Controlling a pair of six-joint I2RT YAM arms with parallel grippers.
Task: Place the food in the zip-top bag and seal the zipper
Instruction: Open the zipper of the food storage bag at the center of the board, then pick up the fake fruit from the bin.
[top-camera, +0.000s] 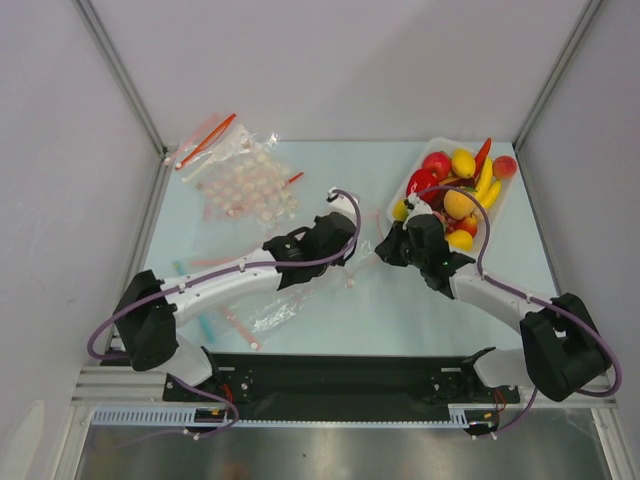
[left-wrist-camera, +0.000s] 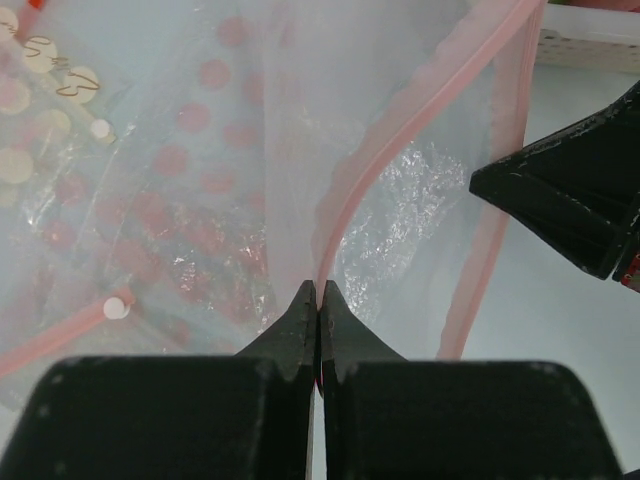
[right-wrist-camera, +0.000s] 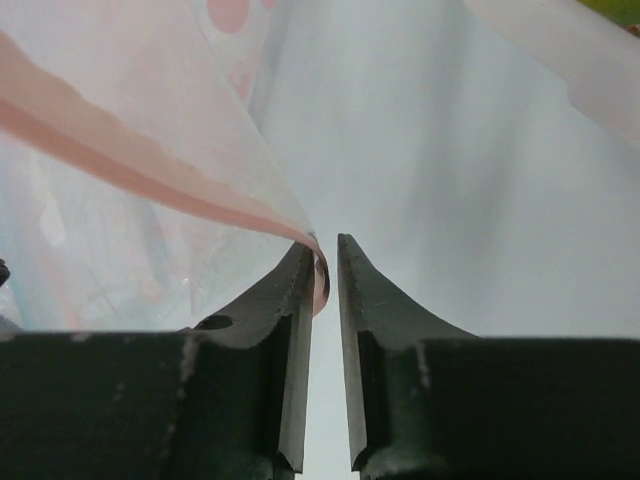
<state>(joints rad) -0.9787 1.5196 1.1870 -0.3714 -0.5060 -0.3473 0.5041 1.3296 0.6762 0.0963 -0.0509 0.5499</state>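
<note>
Left gripper (left-wrist-camera: 318, 290): pressed together on the zip-top bag (left-wrist-camera: 400, 230) mid-frame, beside its zipper (left-wrist-camera: 400, 147); I judge it holds the mouth up for loading.
Right gripper (right-wrist-camera: 327, 250): narrow gap, zipper edge at its tip; I cannot tell if it grips.
Food (top-camera: 462, 190): upper right, unbagged.

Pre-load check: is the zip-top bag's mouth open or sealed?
Open. In the left wrist view the zipper has its two strips spread apart, and the left gripper is shut on one of them.

pale table (top-camera: 400, 310) carries dotted bags (top-camera: 240, 180) and a white tray (top-camera: 410, 178).
</note>
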